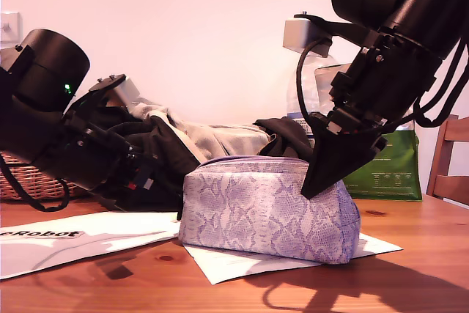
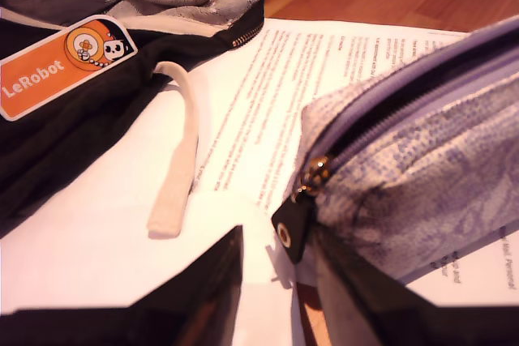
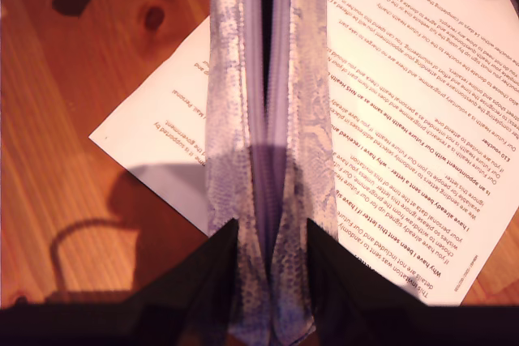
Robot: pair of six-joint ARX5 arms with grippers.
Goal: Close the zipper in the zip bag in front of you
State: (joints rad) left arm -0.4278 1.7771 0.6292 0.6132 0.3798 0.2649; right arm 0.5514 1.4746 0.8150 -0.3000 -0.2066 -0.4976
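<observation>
While my second gripper (image 3: 272, 249) is pinching the right end, in the exterior view, of the lilac-and-cream snakeskin zip bag (image 1: 264, 210) on the wooden table (image 1: 410, 269), my first gripper (image 2: 276, 269) is gaping beside the small dark pull tab (image 2: 290, 228) of the still-open purple-edged zipper (image 3: 268, 79), risking a missed, slipping grab.

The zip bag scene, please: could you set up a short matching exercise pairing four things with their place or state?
Things:
1. zip bag
2. pull tab
3. my second gripper
4. orange label

Places or states:
A. on the black clothing
B. hanging at the zipper's end, between my first gripper's fingers
C. astride one end of the bag
D. resting on printed sheets, zip open

Pairs: 1-D, 2-B, 3-C, 4-A
</observation>
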